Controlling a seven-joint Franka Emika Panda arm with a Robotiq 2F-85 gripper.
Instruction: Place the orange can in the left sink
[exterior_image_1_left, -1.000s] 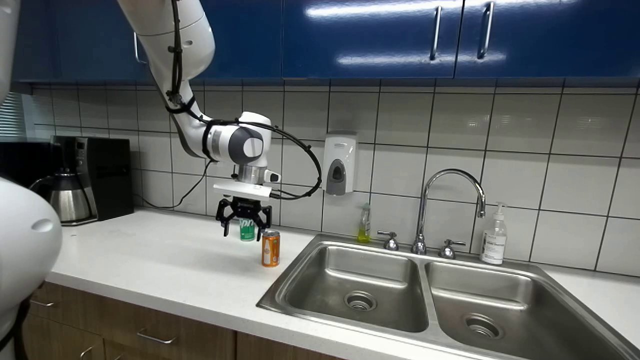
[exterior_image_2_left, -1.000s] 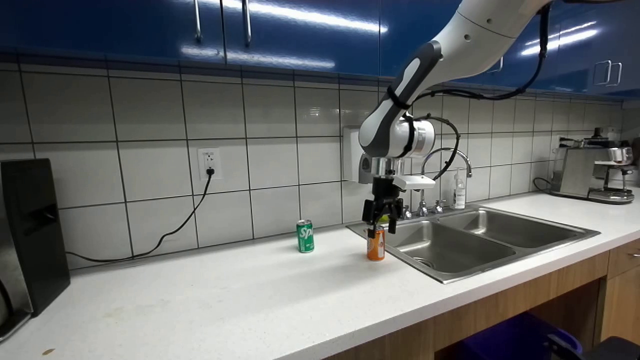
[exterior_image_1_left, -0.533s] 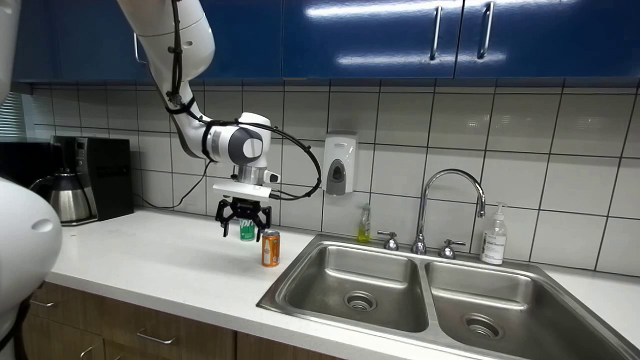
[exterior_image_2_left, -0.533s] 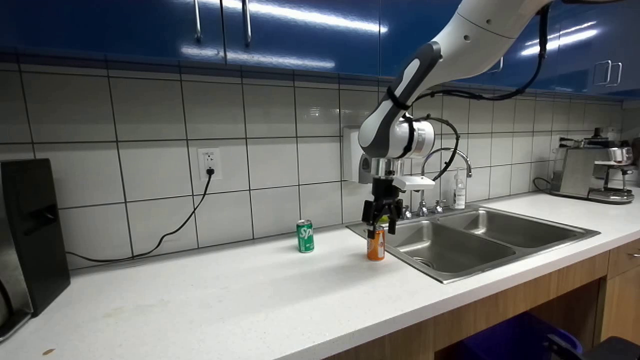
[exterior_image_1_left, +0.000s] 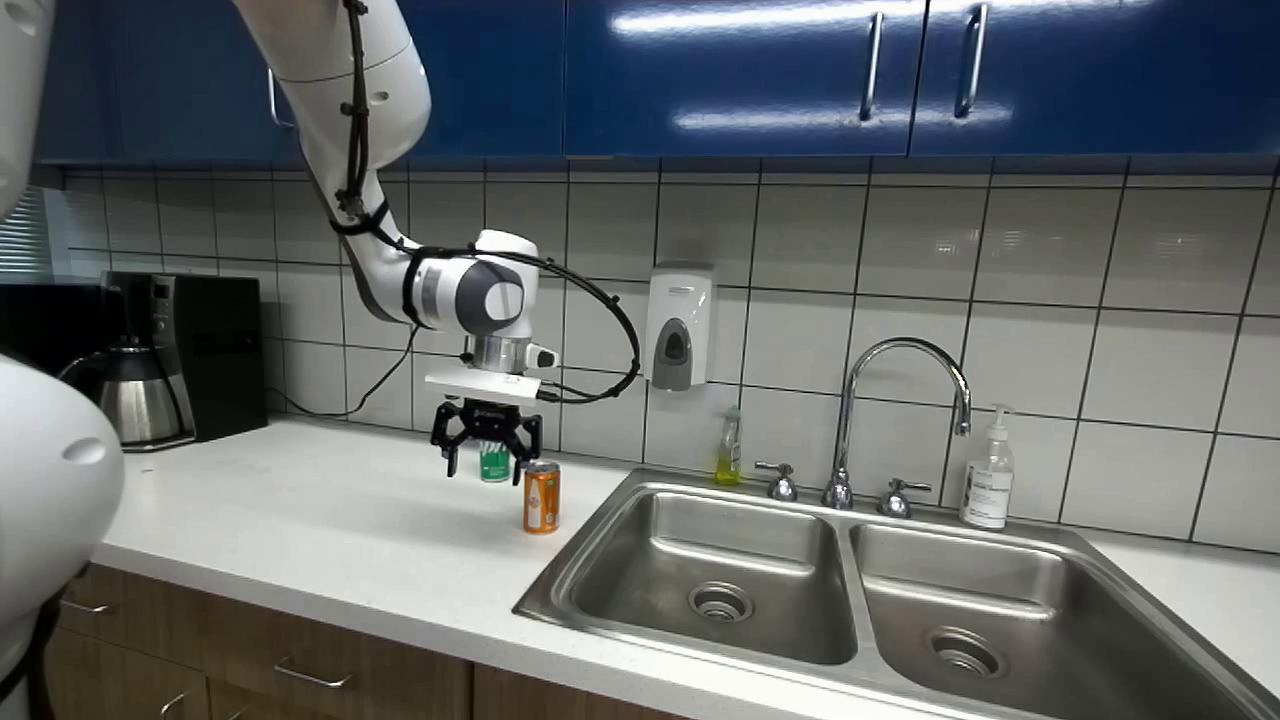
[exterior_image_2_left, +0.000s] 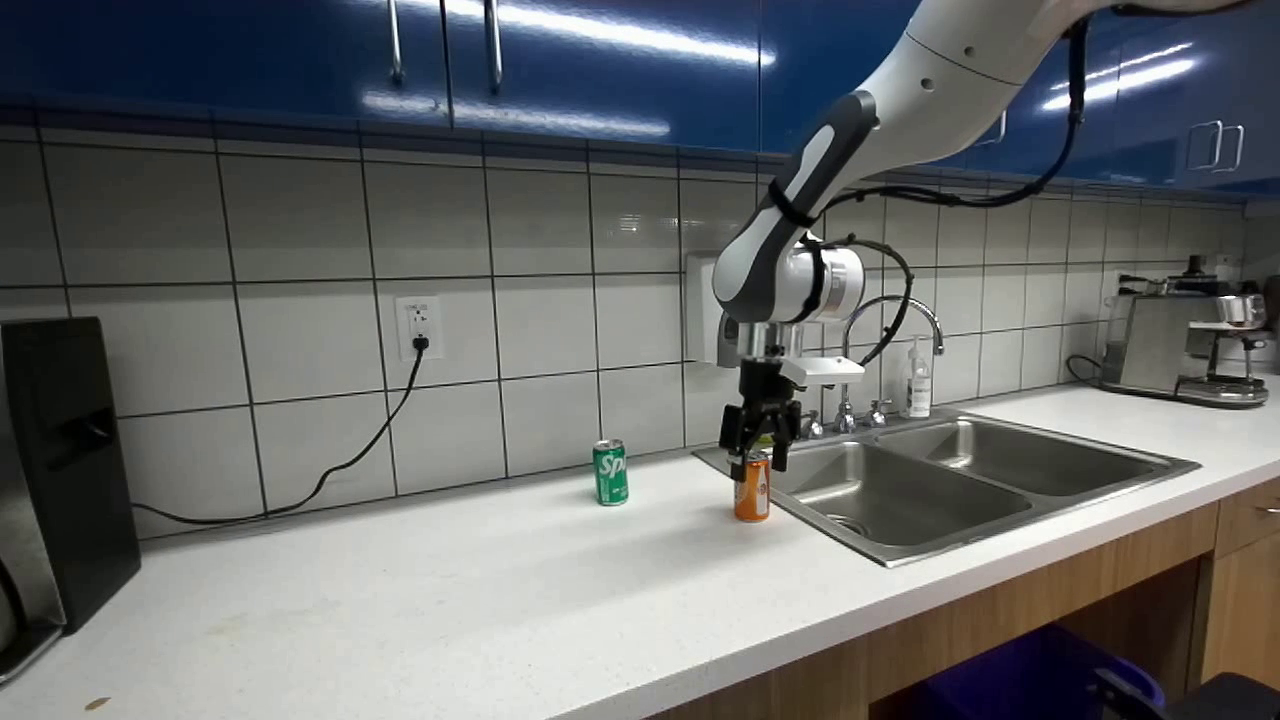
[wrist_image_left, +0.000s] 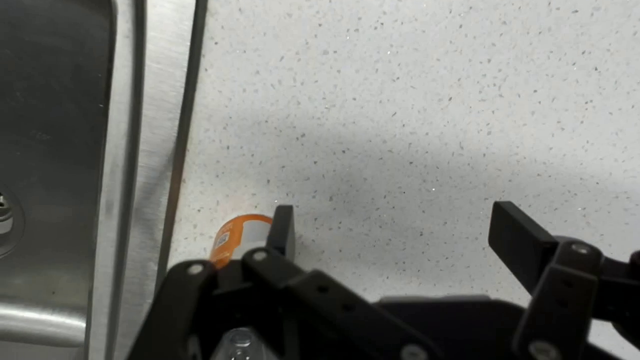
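Glossy blue wall cabinets (exterior_image_1_left: 740, 70), flat doors, slim metal bar handles (exterior_image_1_left: 872, 65). Backsplash (exterior_image_1_left: 805, 235): smooth off-white rectangular tiles, dark grout. Tabletop (exterior_image_1_left: 320, 500): white, grey flecks clear in the wrist view. Robot arm (exterior_image_1_left: 325, 110): rounded white shells, dark grey caps, black cable (exterior_image_1_left: 616, 302) looping at the wrist. Double sink (exterior_image_1_left: 545, 600): stainless steel, set into the tabletop; left sink (exterior_image_1_left: 640, 590) is a rectangle with rounded corners, brushed floor, round drain (exterior_image_1_left: 720, 602). Coffee maker (exterior_image_1_left: 225, 360): black, boxy, brushed-metal carafe (exterior_image_1_left: 142, 405), well apart from the sink. Chrome gooseneck faucet (exterior_image_1_left: 845, 430), tall smooth arch at the sink's rear. Wall soap dispenser (exterior_image_1_left: 683, 300): white plastic, grey lower front. Claw (wrist_image_left: 394, 227): black, angular linkages, block-like fingertips (wrist_image_left: 515, 240) spread wide, speckled surface showing between them. Clear plastic pump bottle (exterior_image_1_left: 988, 485), pale label, on the sink's rear rim. Orange can (exterior_image_1_left: 541, 498): slim cylinder, silvery top, upright on the tabletop just beside the left sink, outside it; near one fingertip, which partly hides it in the wrist view, can't tell if they touch. Green soda can (exterior_image_2_left: 611, 474): small smooth cylinder, white lettering, upright near the tiles, farther from the sink than the orange can.
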